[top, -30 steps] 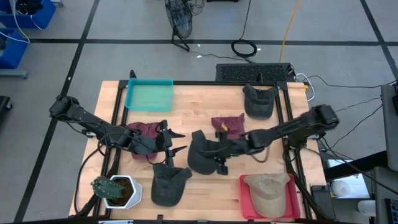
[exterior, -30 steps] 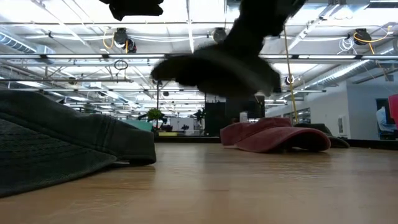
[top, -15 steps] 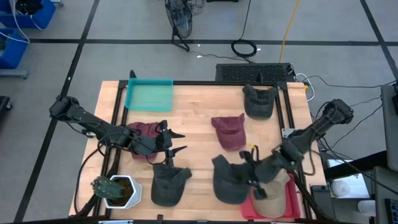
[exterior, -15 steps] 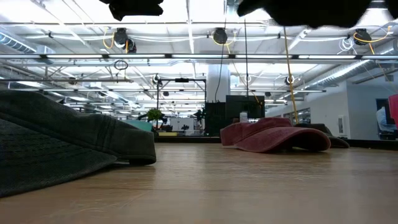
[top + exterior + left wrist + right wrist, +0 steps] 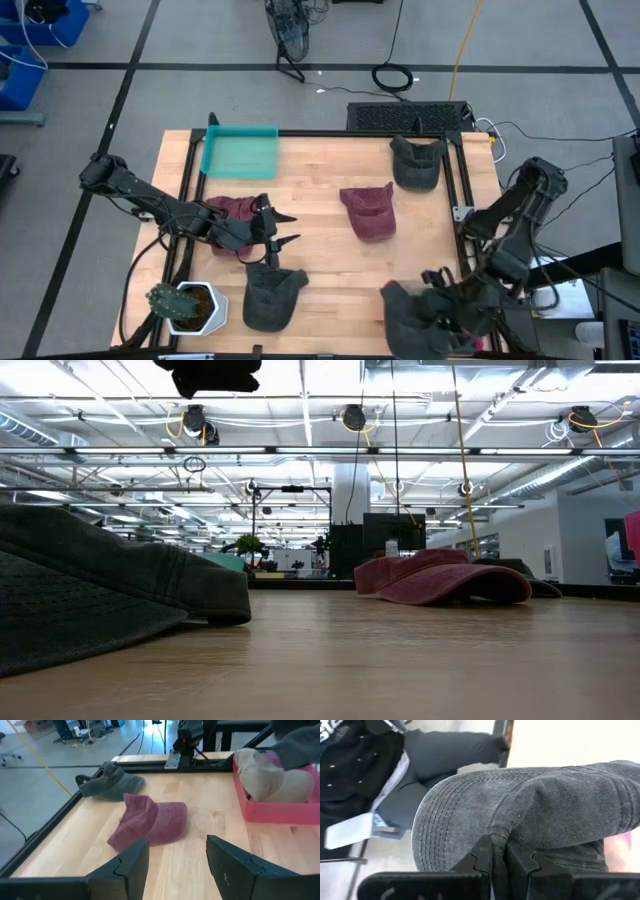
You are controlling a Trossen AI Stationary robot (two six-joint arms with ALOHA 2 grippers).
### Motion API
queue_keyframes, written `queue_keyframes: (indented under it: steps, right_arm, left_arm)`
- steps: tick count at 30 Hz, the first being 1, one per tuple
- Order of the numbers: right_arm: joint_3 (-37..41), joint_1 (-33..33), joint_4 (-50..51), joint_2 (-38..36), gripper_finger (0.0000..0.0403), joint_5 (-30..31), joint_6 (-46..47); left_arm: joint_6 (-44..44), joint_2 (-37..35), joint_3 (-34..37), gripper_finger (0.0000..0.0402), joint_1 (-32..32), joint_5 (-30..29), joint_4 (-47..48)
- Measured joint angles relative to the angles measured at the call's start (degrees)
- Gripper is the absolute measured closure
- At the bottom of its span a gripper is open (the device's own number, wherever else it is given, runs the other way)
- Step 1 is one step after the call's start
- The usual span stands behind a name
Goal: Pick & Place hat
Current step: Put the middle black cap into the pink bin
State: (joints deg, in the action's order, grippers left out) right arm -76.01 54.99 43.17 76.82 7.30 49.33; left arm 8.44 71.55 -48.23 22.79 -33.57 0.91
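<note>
Dark grey denim cap [image 5: 415, 318], clamped at its crown between the closed fingers of the right gripper [image 5: 447, 306], hangs over the red plastic tray [image 5: 280, 811] at the near right corner of the wooden table [image 5: 320, 200]; in the right wrist view the two dark fingers [image 5: 492, 857] pinch a fold of the stitched fabric. Inside the tray, a beige cotton cap [image 5: 272, 777] lies with its peak toward the tray wall, seen from the left wrist camera. Left gripper [image 5: 278, 229] hovers above the table left of centre, its fingers spread apart and holding nothing, just beside a maroon cap [image 5: 235, 213] under the left arm. A second maroon corduroy cap [image 5: 368, 210] rests near the table's middle, a dark charcoal cap [image 5: 416, 162] lies at the far right edge, and another dark grey cap [image 5: 271, 297] lies near the front edge beside a small potted cactus [image 5: 183, 305]. A shallow teal plastic tray [image 5: 240, 151] occupies the far left corner
</note>
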Motion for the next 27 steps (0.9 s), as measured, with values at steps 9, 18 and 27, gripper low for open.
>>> queue_keyframes:
  steps: [9, 18, 27]
  right_arm:
    - [3.2, 5.98, -0.55, 0.0, 0.0383, 3.2, -1.36]
    - [17.2, 7.01, -8.08, 0.04, 0.0383, -1.29, 1.11]
    - [25.6, 6.96, -10.23, -0.11, 0.0383, -4.14, 4.15]
  left_arm:
    - [3.48, 0.0, 0.0, 0.0202, 0.0, -0.49, 0.66]
    - [6.3, 0.02, 0.0, 0.0202, 1.59, -0.52, 0.61]
    - [7.13, 0.0, 0.0, 0.0202, 2.85, -0.54, -0.16]
